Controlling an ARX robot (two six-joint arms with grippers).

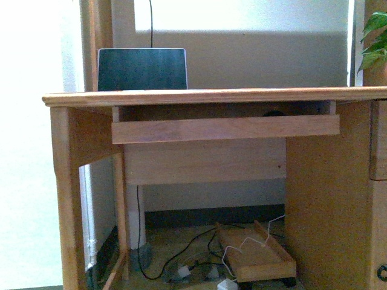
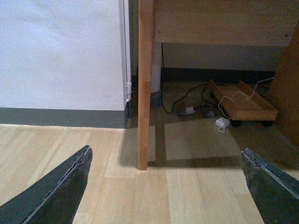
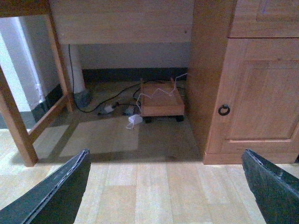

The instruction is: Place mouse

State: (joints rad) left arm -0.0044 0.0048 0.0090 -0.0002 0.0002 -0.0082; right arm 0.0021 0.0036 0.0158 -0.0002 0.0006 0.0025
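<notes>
Front view showed a wooden desk (image 1: 211,96) with a laptop (image 1: 142,69) on top. On the pull-out tray (image 1: 224,128) under the desk top sat a small dark hump, probably the mouse (image 1: 275,113), though mostly hidden. Left wrist view showed the left gripper (image 2: 166,150) spread wide and empty, low beside the desk's leg. Right wrist view showed the right gripper (image 3: 166,152) equally wide, holding nothing, facing the desk. The mouse was likely light, hard and slippery, so it was best pinched across its sides.
</notes>
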